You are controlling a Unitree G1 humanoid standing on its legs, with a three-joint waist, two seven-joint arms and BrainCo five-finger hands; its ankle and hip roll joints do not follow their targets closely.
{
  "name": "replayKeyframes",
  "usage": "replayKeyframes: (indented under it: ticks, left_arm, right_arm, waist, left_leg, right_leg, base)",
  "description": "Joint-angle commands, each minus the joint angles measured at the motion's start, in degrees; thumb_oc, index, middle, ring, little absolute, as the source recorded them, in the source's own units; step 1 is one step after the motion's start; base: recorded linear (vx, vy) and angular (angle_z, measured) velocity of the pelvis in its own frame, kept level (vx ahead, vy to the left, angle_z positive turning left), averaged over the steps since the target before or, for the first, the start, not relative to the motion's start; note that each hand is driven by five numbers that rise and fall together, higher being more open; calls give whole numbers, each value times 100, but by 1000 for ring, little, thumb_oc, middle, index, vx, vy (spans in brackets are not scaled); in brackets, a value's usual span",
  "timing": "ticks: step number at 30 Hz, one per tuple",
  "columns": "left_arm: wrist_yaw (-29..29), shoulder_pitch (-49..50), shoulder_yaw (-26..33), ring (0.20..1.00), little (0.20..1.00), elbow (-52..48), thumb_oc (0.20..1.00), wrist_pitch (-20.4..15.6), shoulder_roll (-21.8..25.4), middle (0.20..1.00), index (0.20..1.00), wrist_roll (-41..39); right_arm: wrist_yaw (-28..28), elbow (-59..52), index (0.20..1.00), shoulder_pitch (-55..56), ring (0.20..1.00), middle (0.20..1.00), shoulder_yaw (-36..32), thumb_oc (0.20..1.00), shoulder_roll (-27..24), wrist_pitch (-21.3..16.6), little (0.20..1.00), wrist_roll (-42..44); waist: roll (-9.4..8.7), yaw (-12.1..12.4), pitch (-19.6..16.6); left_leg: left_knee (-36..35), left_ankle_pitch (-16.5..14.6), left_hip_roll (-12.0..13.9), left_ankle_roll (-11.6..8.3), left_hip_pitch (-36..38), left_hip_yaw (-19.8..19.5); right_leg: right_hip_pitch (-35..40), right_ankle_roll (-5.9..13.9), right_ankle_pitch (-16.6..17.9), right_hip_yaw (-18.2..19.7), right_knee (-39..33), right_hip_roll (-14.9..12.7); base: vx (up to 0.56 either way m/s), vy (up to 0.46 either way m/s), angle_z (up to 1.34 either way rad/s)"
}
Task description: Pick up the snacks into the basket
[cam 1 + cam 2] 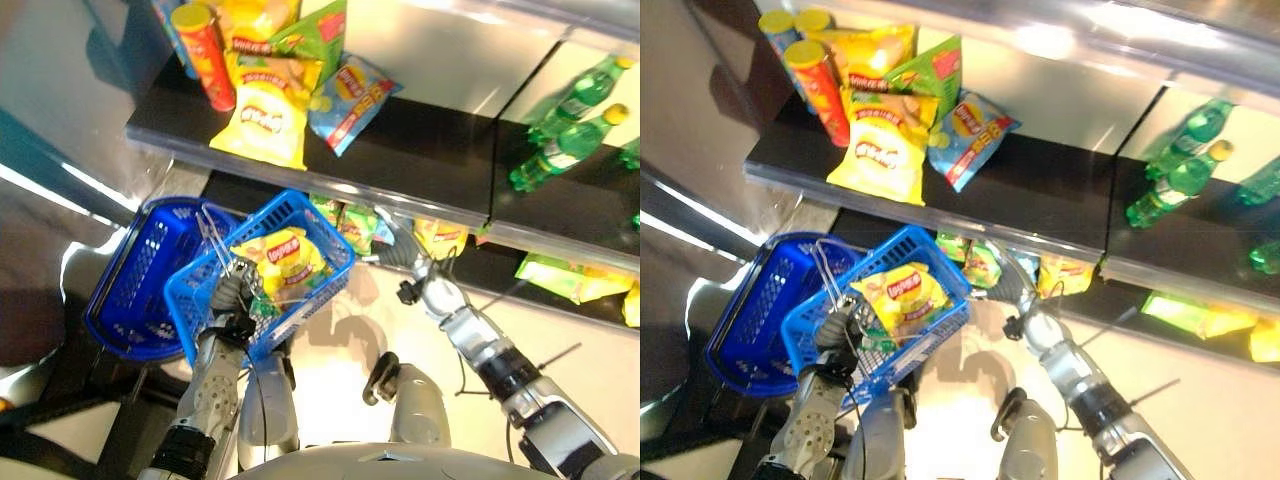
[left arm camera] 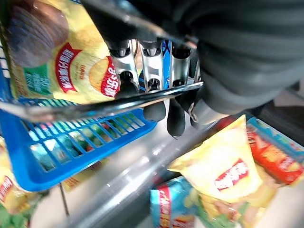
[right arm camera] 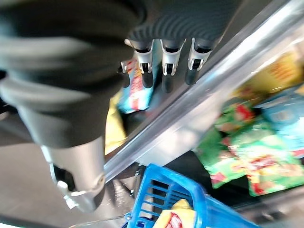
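Note:
My left hand [image 1: 235, 295] is curled round the thin metal handle [image 2: 95, 107] of a blue plastic basket [image 1: 310, 300], holding it up in front of the shelves. A yellow chip bag [image 1: 285, 262] lies inside the basket. My right hand [image 1: 395, 240] is in front of the upper shelf's edge, fingers [image 3: 166, 71] loose and the thumb held apart, with nothing in it. Just past those fingers lies a teal snack bag [image 3: 135, 95]. Green snack bags [image 1: 350, 225] and a yellow one [image 1: 440, 235] lie on the lower shelf beside the hand.
The upper black shelf [image 1: 420, 195] juts out over the lower one. It carries a yellow chip bag [image 1: 262, 120], a red can [image 1: 205, 55], a blue bag [image 1: 350, 100] and green bottles [image 1: 565, 130]. A second, darker blue basket [image 1: 140, 280] sits low at the left.

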Motion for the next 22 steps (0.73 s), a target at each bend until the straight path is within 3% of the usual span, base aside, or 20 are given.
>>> replayKeyframes:
  ticks: [1,5,12,16,22]
  left_arm:
    - [-370,-158,381,200,200,-259,200,-521,115,200,200,562]
    - [-459,-131,569,200,200,640,200,-483,-122,200,200,743]
    - [-361,-384,672,200,200,1836,200,-479,-453,200,200,932]
    - [-255,-590,732,200,200,2629,200,-443,-682,200,200,819]
    - [-198,-731,604,200,200,3173,200,-431,-856,200,200,848]
  right_arm:
    - [482,35,1000,-1,1000,1000,111,1000,67,-398,1000,742]
    - [775,707,1000,448,1000,1000,142,1000,207,-375,1000,1053]
    - [360,2932,1000,309,1000,1000,-6,1000,759,-221,1000,803]
    - [81,4744,1000,117,1000,1000,-630,1000,1261,-145,1000,1662]
    - [-327,5772,1000,-61,1000,1000,-1181,1000,1386,-137,1000,1930]
  waist:
    - [-47,-24,-425]
    - [-54,-80,-724]
    - [-15,-126,-1065]
    - [5,-166,-1202]
    - [86,-169,-1301]
  left_leg:
    - [-556,31,-174,106,463,87]
    - [-1023,181,-248,68,779,200]
    - [-1469,276,-310,38,1048,340]
    - [-1534,212,-365,65,1205,317]
    - [-1534,156,-364,79,1281,257]
  right_leg:
    - [417,744,1411,184,-1019,-217]
    - [684,755,1494,231,-1579,-61]
    - [893,747,1587,405,-2236,141]
    - [998,714,1553,563,-2230,170]
    - [1125,707,1517,546,-2296,186]
  base:
    - [60,-4,-13]
    - [83,-4,-16]
    - [43,-10,-19]
    - [57,-6,-12]
    - [53,-12,-5]
